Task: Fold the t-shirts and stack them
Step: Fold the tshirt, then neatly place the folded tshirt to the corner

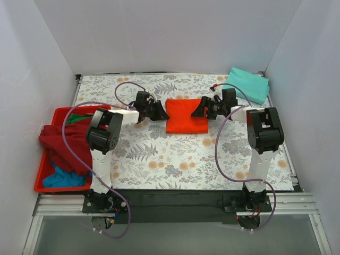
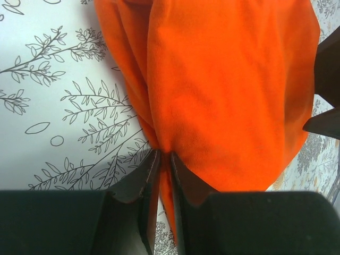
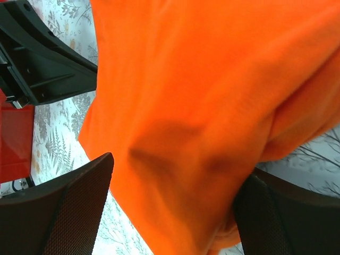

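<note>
The bright orange-red t-shirt [image 1: 186,116] lies folded in a rectangle at the middle back of the table. My left gripper [image 1: 159,110] is at its left edge, shut on a pinch of the orange cloth [image 2: 212,95], which runs between the jaws [image 2: 164,155]. My right gripper [image 1: 201,110] is at the shirt's right edge, its jaws wide open around a bulge of the orange cloth [image 3: 180,106]. The mint-teal t-shirt [image 1: 248,84] lies folded at the back right corner. Maroon [image 1: 64,143], green [image 1: 79,118] and blue [image 1: 61,178] shirts lie heaped at the left.
A rigid red tray [image 1: 38,186] at the table's left edge holds the heap, and the maroon cloth spills over its rim. The floral tablecloth [image 1: 175,159] covers the table. White walls stand on three sides. Purple cables loop beside both arms.
</note>
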Controlling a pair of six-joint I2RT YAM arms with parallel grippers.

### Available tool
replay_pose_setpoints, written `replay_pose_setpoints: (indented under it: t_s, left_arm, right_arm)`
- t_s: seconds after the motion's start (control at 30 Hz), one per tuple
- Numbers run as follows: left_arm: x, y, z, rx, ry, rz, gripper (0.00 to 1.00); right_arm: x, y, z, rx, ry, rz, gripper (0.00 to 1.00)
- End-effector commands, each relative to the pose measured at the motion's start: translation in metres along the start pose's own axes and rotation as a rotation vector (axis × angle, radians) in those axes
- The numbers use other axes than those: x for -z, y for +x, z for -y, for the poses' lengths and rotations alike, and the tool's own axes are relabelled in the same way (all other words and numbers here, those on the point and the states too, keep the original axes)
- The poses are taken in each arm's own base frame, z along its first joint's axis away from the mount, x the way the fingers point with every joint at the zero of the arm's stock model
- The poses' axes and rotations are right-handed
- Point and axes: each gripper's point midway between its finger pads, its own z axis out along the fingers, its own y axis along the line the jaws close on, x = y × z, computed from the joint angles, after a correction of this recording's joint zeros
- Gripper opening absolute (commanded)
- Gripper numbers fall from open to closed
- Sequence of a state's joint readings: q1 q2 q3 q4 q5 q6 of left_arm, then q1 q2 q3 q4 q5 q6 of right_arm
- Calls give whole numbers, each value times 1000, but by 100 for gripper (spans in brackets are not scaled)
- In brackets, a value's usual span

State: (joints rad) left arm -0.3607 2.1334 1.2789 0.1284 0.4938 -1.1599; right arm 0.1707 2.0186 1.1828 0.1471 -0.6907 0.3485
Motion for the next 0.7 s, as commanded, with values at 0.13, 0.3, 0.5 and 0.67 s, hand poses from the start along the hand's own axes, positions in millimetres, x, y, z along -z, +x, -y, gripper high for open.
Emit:
replay_pose_setpoints:
  t_s: [0.13, 0.3, 0.5, 0.67]
  left_arm:
    - [-3, 1, 10, -24, 20, -9, 13]
    - [0, -1, 12, -24, 15, 0, 24]
    - [5, -2, 19, -31, 20, 8, 46]
    - [15, -11, 22, -49, -15, 39, 54]
  right_arm:
    - [-23, 29, 5, -68, 26, -84, 84]
    - [-21, 28, 7, -81, 40, -75, 54]
    - [-19, 22, 4, -75, 39, -61, 15]
    - [-6, 8, 5, -64, 65, -21, 1]
